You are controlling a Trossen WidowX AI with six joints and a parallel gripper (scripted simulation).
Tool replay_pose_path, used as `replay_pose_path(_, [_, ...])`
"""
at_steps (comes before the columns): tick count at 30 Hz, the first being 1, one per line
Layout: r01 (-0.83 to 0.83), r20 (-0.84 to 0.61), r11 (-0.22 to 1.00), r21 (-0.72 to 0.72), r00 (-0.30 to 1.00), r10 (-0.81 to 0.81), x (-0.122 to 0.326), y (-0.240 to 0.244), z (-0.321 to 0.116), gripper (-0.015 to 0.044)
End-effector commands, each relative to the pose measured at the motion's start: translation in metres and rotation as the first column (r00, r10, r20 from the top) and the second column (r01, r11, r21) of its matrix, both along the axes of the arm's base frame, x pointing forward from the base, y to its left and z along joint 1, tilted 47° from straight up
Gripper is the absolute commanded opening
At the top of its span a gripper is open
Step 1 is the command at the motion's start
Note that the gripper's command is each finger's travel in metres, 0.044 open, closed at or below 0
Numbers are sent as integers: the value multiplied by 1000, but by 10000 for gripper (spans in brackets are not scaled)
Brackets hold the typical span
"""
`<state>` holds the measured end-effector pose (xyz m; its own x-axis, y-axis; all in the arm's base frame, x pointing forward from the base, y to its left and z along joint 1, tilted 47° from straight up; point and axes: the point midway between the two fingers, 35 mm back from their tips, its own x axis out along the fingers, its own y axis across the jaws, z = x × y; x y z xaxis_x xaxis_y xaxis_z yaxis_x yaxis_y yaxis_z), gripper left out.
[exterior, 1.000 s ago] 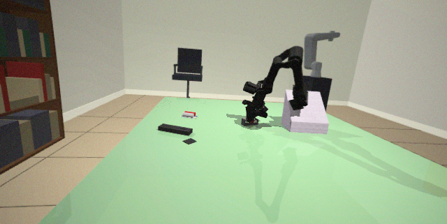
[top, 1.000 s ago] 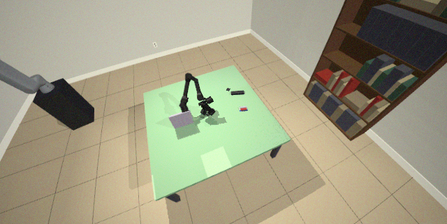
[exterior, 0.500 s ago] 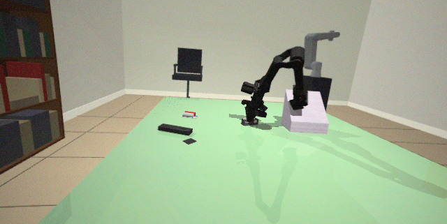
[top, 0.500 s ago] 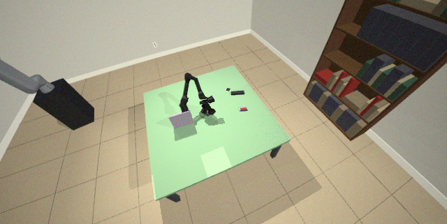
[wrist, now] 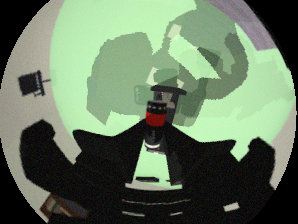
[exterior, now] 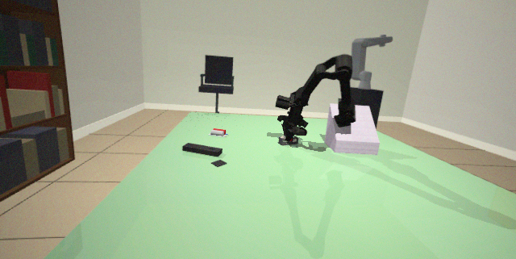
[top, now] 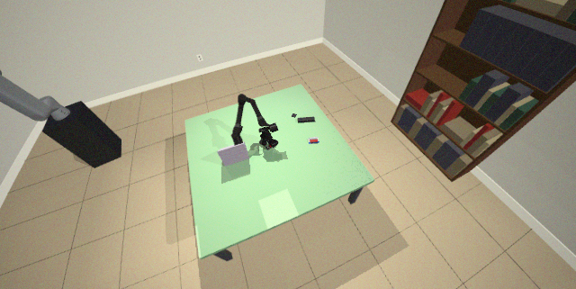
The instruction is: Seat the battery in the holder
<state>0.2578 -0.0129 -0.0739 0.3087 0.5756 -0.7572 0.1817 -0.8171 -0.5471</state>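
The arm reaches out from its lilac base block (exterior: pixel 355 134) and bends down so that the hand (exterior: pixel 289 137) points at the green desk (exterior: pixel 226 194), low over its surface near the middle. The hand is closed to a narrow gap on the battery (wrist: pixel 158 120): in the wrist view the battery runs lengthwise between the two fingers, with a red band across it, a dark section with a pale rim nearer the camera and a dark section beyond. Directly past the far end of the battery sits a small dark piece with a pale edge, taken to be the holder (wrist: pixel 166 94); whether the battery touches it, or lies in it, cannot be told. In the exterior view a trace of red shows at the fingertips, just above a dark shape on the desk. Well apart from the hand, toward the bookshelf (top: pixel 490 64) side, lie three loose items: a small red-and-white object (exterior: pixel 218 131), a flat black bar (exterior: pixel 201 149) and a small black square (exterior: pixel 218 163). A black chair (exterior: pixel 218 79) stands on the tiled floor beyond the far edge of the desk. A grey arm on a dark pedestal (top: pixel 83 133) stands off the desk, behind the base block.
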Motion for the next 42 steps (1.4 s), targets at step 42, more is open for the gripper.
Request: replay_pose_path(42, [-151,-210,986,-66,968,135,-1,12,3,80])
